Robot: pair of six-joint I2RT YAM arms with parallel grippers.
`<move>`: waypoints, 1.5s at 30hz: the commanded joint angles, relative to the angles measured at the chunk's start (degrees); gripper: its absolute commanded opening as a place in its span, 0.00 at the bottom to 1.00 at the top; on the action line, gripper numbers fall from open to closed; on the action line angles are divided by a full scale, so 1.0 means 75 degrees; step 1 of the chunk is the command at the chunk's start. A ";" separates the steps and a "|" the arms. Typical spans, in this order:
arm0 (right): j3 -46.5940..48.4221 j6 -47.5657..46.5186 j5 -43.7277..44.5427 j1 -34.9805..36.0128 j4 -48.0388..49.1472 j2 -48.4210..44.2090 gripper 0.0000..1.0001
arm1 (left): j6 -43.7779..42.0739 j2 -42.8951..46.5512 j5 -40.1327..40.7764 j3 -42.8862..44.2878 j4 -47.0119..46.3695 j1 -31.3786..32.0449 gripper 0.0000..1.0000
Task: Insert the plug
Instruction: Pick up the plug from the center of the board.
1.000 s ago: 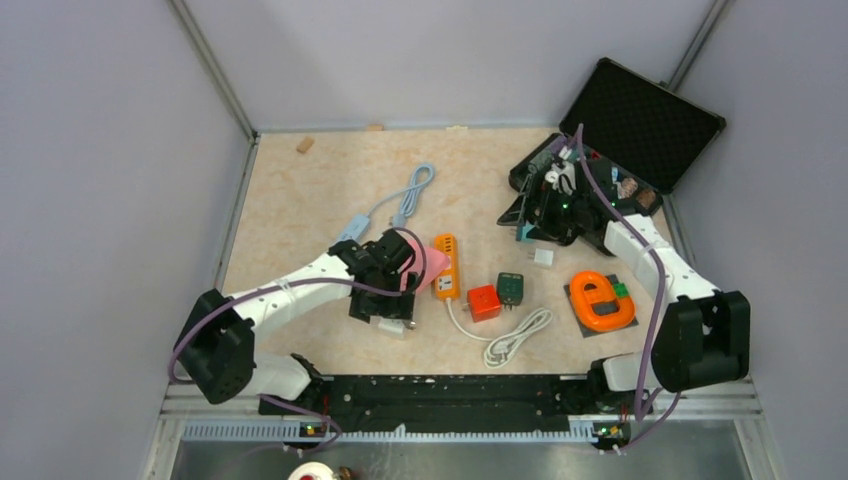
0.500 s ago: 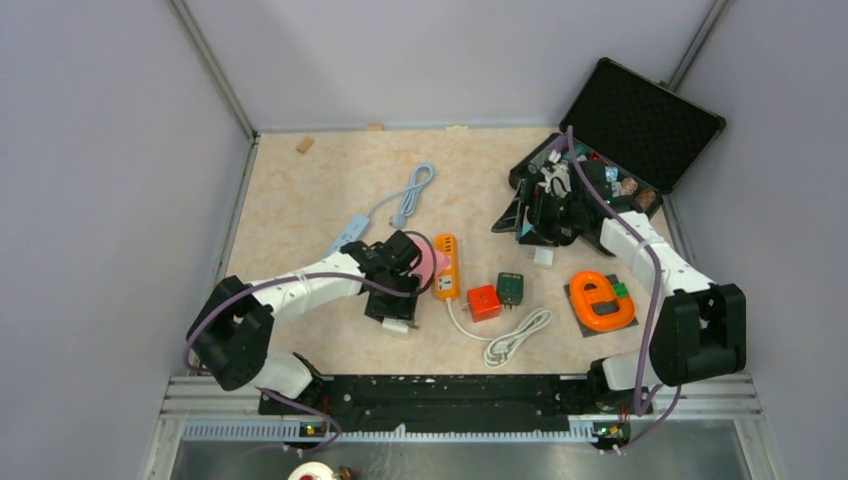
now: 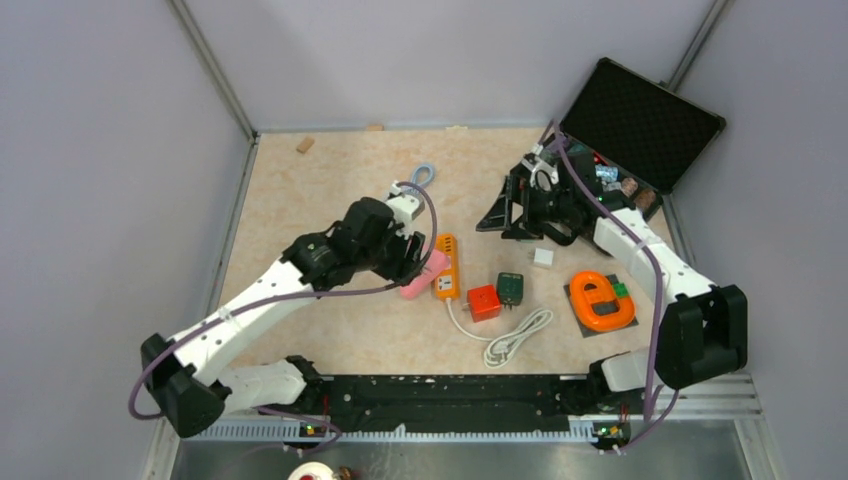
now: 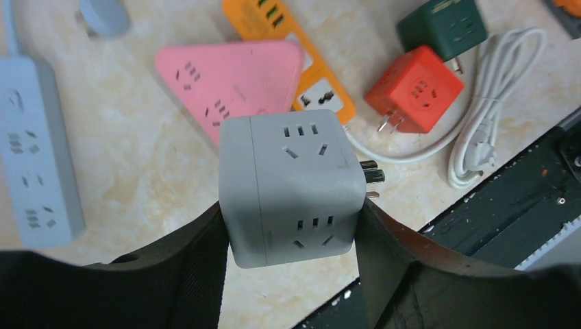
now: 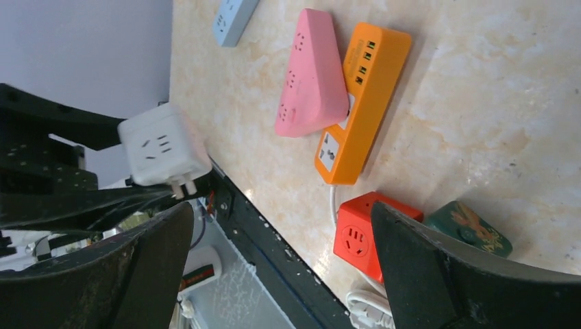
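A pale grey cube plug (image 4: 291,185) with sockets on its faces and metal prongs on its right side hangs above the table. My left gripper (image 4: 291,229) is shut on it, one finger on each side. The right wrist view shows the same cube plug (image 5: 164,151), prongs down, off the table's near edge. In the top view the left arm (image 3: 365,235) hides it. Below it lie a pink triangular power strip (image 4: 233,79) and an orange power strip (image 4: 294,48). My right gripper (image 3: 508,215) hovers open and holds nothing.
A red cube adapter (image 3: 484,302), a green one (image 3: 510,288) and a coiled white cable (image 3: 515,335) lie right of the orange strip. A blue-grey strip (image 4: 31,144) lies left. An orange tool (image 3: 600,300), a small white plug (image 3: 543,257) and an open black case (image 3: 640,120) are at right.
My left gripper closed on the cube plug at the near table and lifted it up and back over the pink strip. The right gripper drifted slightly left, still open.
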State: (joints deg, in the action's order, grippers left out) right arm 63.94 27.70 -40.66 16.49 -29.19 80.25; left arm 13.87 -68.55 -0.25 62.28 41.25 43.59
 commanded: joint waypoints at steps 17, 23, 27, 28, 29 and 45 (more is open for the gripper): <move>0.0093 -0.0666 -0.2291 0.0325 0.3314 -0.1488 0.99 | -0.7289 0.2690 -0.3461 -0.1857 -0.4295 0.0023 0.00; 0.0222 -0.3766 -0.3042 0.0905 0.2434 -0.1853 0.99 | -0.9352 0.2618 -0.4755 -0.1871 -0.4257 0.0023 0.00; 0.0632 -0.4914 -0.3574 0.1011 0.1452 -0.1749 0.99 | -1.0806 0.2356 -0.5305 -0.1523 -0.3624 0.0095 0.00; 0.0824 -0.5285 -0.3673 0.1034 0.1062 -0.1677 0.99 | -1.1148 0.2300 -0.5400 -0.1407 -0.3412 0.0119 0.00; 0.1087 -0.5716 -0.3780 0.1088 0.0553 -0.1584 0.99 | -1.1470 0.2222 -0.5426 -0.1257 -0.3090 0.0153 0.00; 0.2866 -0.8565 -0.2892 0.2522 -0.3029 -0.0252 0.99 | -1.3636 0.1307 -0.4501 0.0359 -0.0875 0.1125 0.00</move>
State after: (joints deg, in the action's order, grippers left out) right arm 81.43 -33.54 -62.72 33.85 -49.91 77.58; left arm -82.91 -57.78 -34.89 61.67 31.27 51.03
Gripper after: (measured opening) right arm 0.987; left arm 0.623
